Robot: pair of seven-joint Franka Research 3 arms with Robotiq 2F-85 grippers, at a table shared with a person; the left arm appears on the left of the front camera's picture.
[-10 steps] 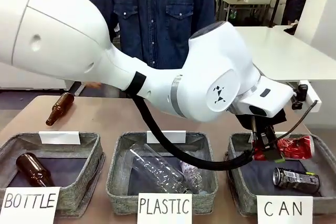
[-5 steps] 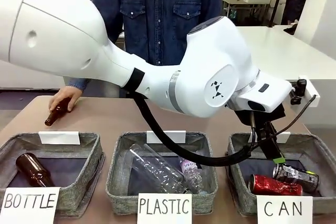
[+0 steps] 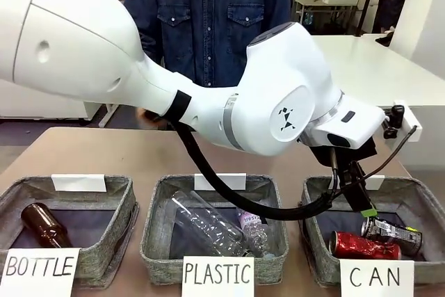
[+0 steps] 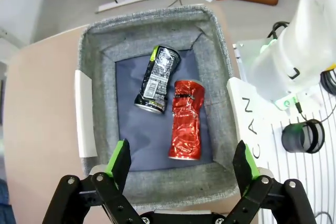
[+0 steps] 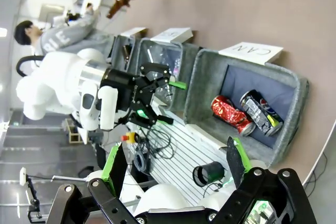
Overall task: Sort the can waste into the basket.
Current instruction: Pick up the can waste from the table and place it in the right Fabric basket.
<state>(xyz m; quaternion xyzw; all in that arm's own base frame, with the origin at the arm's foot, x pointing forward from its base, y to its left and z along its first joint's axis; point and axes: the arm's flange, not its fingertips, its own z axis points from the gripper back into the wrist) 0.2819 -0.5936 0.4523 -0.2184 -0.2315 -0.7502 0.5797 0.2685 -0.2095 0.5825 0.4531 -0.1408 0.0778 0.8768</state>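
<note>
Cans, red (image 4: 185, 120) and black (image 4: 156, 79), lie in the CAN basket (image 4: 101, 72); left gripper (image 4: 181, 159) and right gripper (image 5: 174, 163) jaws wide, empty.

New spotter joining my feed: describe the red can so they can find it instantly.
Of the three grey bins along the table's near edge, take the rightmost, the basket signed "CAN". Two cans lie on its dark floor under the left gripper, whose jaws stand open. The red can is shiny, crumpled and nearer the sign; the black can lies behind it.
</note>
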